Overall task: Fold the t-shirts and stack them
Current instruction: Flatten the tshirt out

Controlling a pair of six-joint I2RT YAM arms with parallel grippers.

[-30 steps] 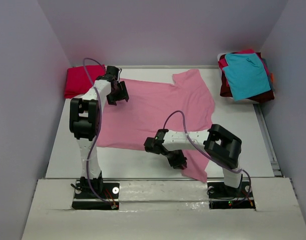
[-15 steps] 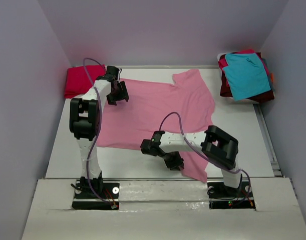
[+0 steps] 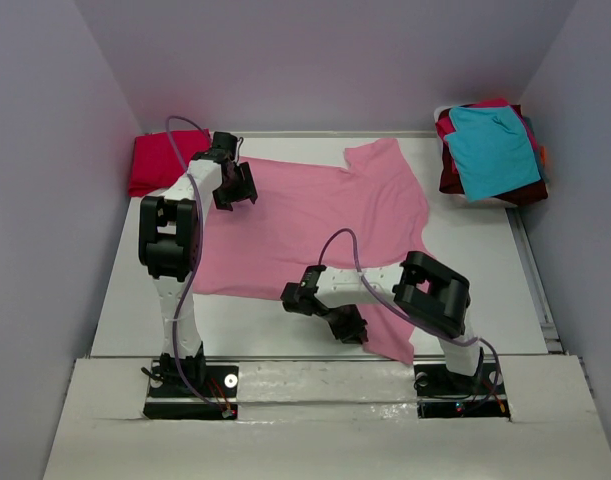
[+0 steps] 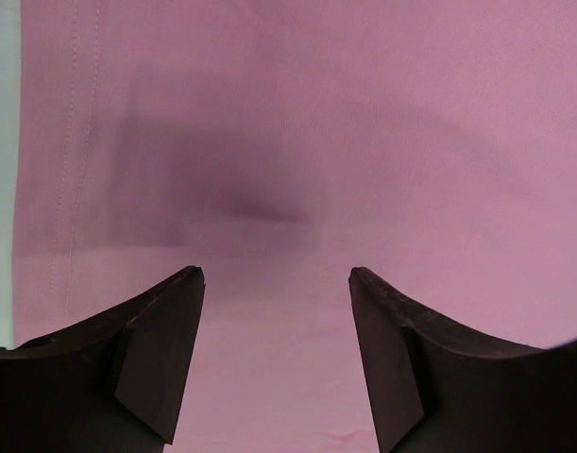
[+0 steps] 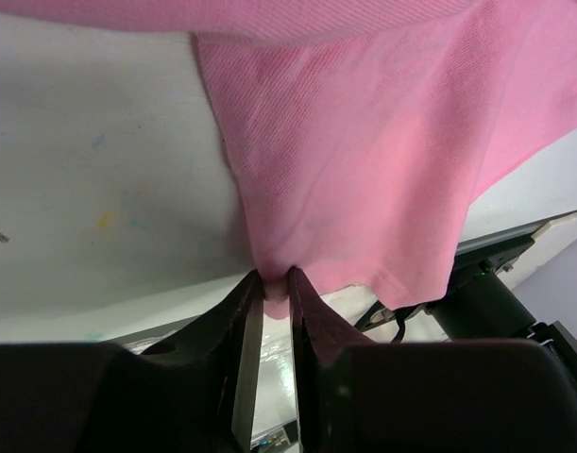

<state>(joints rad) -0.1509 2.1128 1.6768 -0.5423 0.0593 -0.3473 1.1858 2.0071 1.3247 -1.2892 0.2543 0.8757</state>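
1. The light pink cotton t-shirt (image 3: 315, 215) lies spread flat across the middle of the white bench (image 3: 475, 260). Its near right corner reaches almost to the front edge.
2. The right claw (image 3: 350, 325) sits at that near corner. In its wrist view the right claw (image 5: 276, 278) has its fingers nearly together, pinching a fold of the pink cloth (image 5: 364, 142) just above the bench top (image 5: 99, 189).
3. The left claw (image 3: 235, 187) hangs over the far left part of the shirt with its fingers apart and holding nothing. Its wrist view shows the left claw (image 4: 277, 274) above smooth pink fabric (image 4: 364, 142), with a stitched hem running along the left side.
4. A folded crimson red tee (image 3: 155, 163) rests at the far left corner, just beside the pink shirt's edge.
5. A teal tee (image 3: 495, 150) tops a pile at the far right corner, with a maroon tee (image 3: 450, 180) under it, well apart from both claws.
6. Against a second ago, the right arm's elbow and wrist have shifted slightly leftward, while the left arm has not moved.
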